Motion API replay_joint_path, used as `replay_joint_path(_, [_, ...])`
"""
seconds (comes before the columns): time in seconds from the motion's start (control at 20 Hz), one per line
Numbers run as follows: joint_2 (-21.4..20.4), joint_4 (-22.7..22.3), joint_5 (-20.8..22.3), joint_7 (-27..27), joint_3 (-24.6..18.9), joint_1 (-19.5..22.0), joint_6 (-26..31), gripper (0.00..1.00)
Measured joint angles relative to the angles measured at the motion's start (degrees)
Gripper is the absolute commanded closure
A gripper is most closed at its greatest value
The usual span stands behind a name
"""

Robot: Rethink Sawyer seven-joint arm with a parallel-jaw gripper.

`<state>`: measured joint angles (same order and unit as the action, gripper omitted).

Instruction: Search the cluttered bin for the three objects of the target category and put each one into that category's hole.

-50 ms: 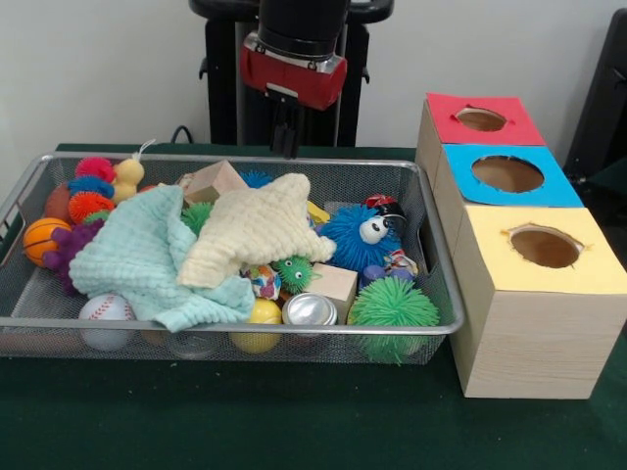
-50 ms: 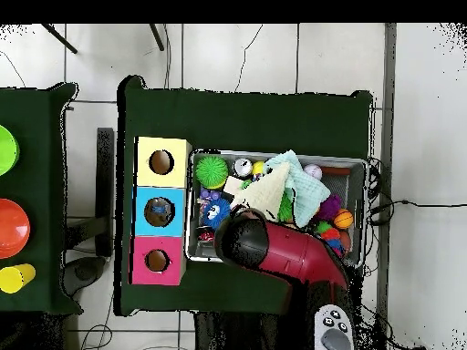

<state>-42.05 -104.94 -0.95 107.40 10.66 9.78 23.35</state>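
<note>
front: low, close, across table | overhead: high, straight down | shared: bin [image 1: 431, 257]

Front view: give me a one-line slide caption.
End effector hangs above the mesh bin of toys and two cloths, beside three boxes with holes.

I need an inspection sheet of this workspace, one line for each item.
Surface: dark green table.
Job's things: wire bin full of toys; box row with red hole, blue hole, yellow hole.
Clutter: mint cloth and cream cloth cover toys; green spiky ball, baseball, metal can near front.
Claw: claw hangs above the bin's far edge; open or shut unclear.
Cables: wires on floor.
Surroundings: coloured discs on side table.
</note>
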Motion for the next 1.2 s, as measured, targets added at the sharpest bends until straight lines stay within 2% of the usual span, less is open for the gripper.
replay_joint_path(0.25, [-1.0, -1.3, 0.0, 0.0, -0.3, 0.2, 0.0, 1.0])
replay_joint_path(0.75, [-4.0, -8.2, 0.0, 0.0, -0.7, 1.5, -0.1, 1.0])
replay_joint_path(1.2, [-1.6, -10.2, 0.0, 0.0, -1.1, 1.7, -1.9, 1.0])
